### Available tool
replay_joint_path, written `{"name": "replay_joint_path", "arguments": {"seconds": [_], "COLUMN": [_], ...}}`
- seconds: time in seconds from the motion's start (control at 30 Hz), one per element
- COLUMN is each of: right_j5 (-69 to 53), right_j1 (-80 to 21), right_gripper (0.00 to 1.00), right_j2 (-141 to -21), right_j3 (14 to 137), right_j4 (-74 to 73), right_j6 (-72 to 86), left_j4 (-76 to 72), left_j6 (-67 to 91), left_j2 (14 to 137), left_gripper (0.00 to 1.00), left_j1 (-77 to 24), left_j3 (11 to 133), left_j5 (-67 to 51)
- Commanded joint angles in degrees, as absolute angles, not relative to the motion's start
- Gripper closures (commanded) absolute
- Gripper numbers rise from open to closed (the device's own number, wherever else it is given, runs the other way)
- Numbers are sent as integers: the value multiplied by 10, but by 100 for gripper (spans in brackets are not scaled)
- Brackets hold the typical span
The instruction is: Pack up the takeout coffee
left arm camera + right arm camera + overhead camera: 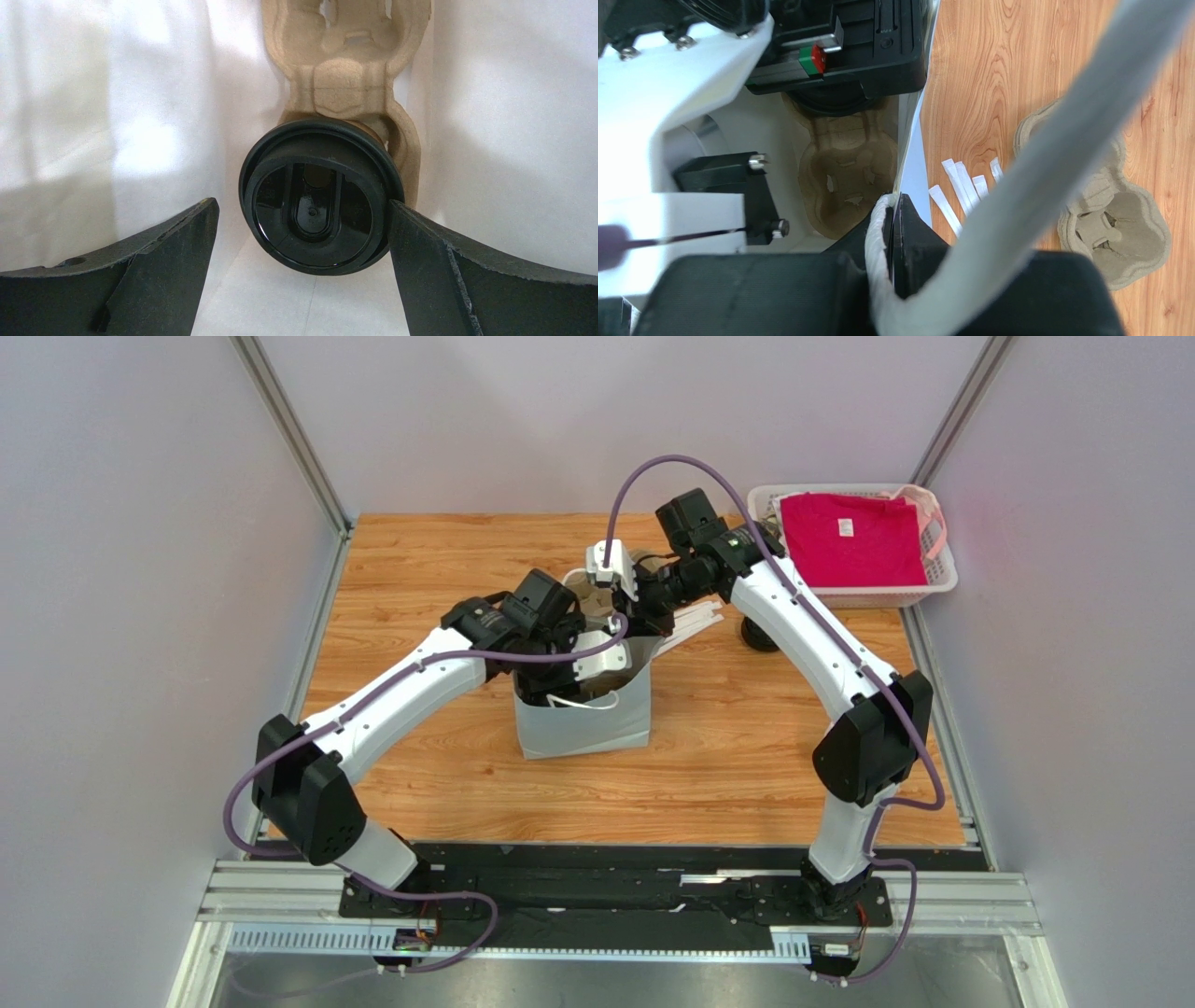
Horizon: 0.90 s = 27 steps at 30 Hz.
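The takeout coffee [319,203] stands in a moulded pulp cup carrier [344,77] at the bottom of a white paper bag [582,721]. Only its black lid shows; the lid hides almost all of the brown cup. My left gripper [302,210] reaches down into the bag and is open. Its right finger is close against the lid's rim and its left finger stands well apart. My right gripper [892,210] is shut on the bag's rim [910,140] and its white cord handle, at the bag's far edge.
A second pulp carrier [1116,231] lies on the wooden table behind the bag, and some white paper strips [955,189] lie to the right of the bag. A white basket [940,581] holding a pink shirt [849,539] stands at the back right.
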State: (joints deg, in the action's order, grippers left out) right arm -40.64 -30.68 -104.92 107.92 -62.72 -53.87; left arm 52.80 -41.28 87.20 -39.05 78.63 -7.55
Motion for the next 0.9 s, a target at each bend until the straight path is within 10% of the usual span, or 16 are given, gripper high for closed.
{"name": "replay_joint_path", "arguments": {"seconds": [0.0, 0.87], "right_j5": [-387, -382], "right_j1": [-306, -308], "right_gripper": [100, 100], "right_j2": [-1043, -1035], "right_j3": [1066, 1063], "right_j4": [-650, -630], "right_j6": [-548, -536], "left_j4": [515, 523], "left_j6": [-416, -339], "left_j2": [831, 747], "left_gripper": [3, 4], "left_j1": [-395, -380], "left_j3": [823, 894], "left_j5": [-105, -146]}}
